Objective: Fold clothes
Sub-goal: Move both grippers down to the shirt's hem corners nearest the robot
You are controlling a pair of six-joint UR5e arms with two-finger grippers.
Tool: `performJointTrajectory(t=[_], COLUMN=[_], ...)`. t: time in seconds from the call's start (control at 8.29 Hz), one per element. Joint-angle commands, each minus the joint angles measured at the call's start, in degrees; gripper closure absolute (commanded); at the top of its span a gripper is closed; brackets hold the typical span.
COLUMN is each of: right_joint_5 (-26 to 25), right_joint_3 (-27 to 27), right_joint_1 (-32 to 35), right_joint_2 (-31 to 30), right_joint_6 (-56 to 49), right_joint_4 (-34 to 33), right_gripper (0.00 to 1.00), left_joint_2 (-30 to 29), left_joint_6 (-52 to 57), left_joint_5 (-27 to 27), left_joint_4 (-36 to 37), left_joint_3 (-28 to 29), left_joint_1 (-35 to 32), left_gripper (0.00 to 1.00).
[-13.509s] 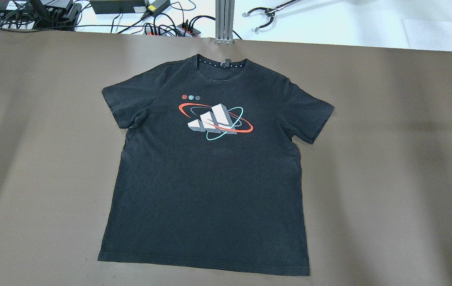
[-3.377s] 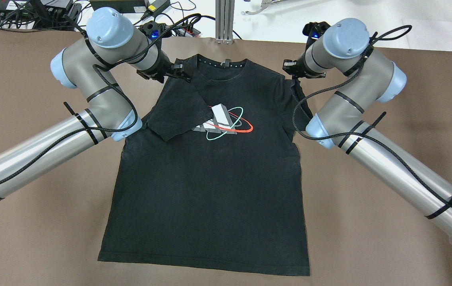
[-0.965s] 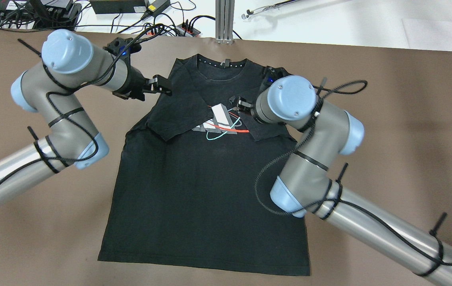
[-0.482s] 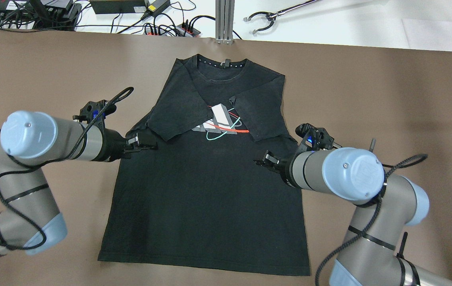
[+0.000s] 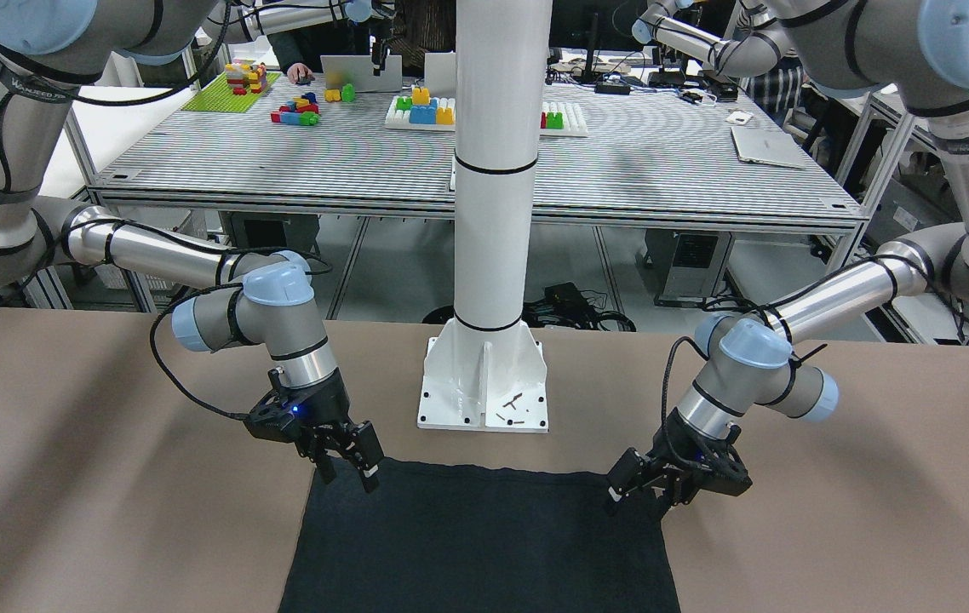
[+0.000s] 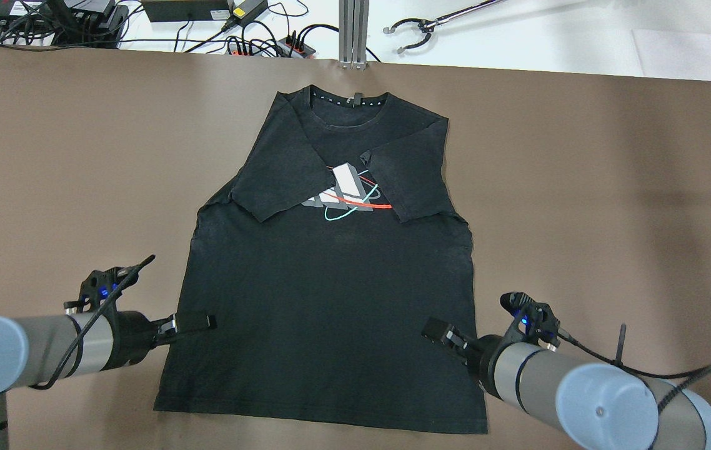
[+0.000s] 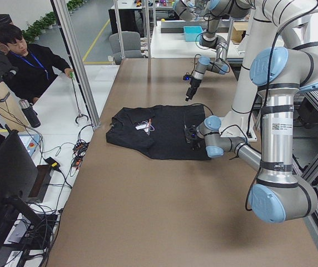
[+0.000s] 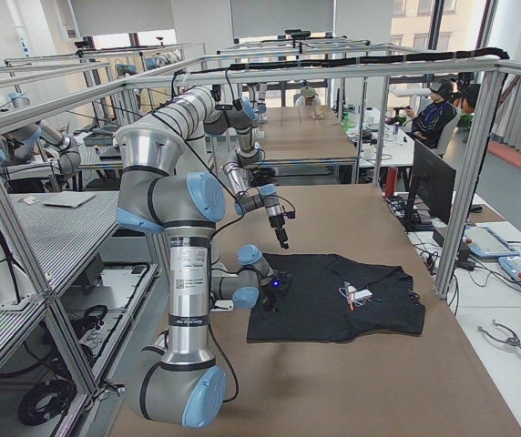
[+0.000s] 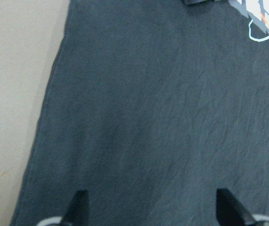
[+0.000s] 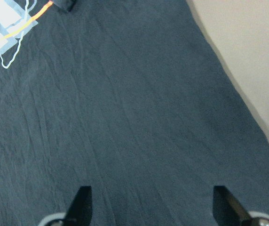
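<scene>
Brown flat counter holds a black soft cloth T-shirt in the front view. The shirt's bottom hem is near the white metal pillar base. The right hand and the left hand hang low at the two hem corners, fingers apart.

From overhead, the T-shirt lies flat in the middle of the counter, with its neck far from the robot. Both short sleeves are folded in over the bright chest picture. The left hand is at the shirt's left edge and the right hand is over its right side, both close to the hem.

Each side view shows the near arm bent low beside the hem.

The left wrist view shows two dark fingertips set wide, with black cloth under them and bare counter to one side. The right wrist view shows the same: fingertips wide, holding nothing.
</scene>
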Motion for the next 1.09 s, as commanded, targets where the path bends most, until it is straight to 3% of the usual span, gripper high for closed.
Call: performJointTrajectory(t=[0.0, 0.12, 0.36, 0.6, 0.72, 0.96], right_joint_5=[-12.29, -14.69, -15.59, -15.59, -15.59, -15.59], right_joint_3=[1.16, 1.68, 1.69, 1.86, 1.86, 1.86], right_joint_1=[-11.09, -13.48, -14.12, -14.03, -14.03, -14.03], right_joint_2=[-8.94, -11.57, -13.27, -13.36, -13.36, -13.27], right_joint_6=[7.38, 7.68, 8.38, 8.29, 8.29, 8.12], right_joint_4=[10.13, 13.12, 14.20, 14.20, 14.20, 14.20], right_gripper=[0.09, 0.09, 0.09, 0.08, 0.08, 0.08], left_joint_2=[8.26, 10.02, 11.18, 11.00, 10.92, 10.83], left_joint_6=[-3.71, -5.03, -8.80, -9.52, -9.61, -9.52], left_joint_5=[5.61, 6.65, 13.66, 14.66, 15.01, 15.89], left_joint_4=[-5.92, -6.01, -6.01, -5.93, -6.01, -5.93], left_joint_3=[-0.35, -0.69, -0.61, -0.35, -0.26, -0.17], left_joint_1=[7.47, 9.22, 15.71, 16.80, 16.71, 16.80], left_gripper=[0.05, 0.05, 0.05, 0.06, 0.14, 0.54])
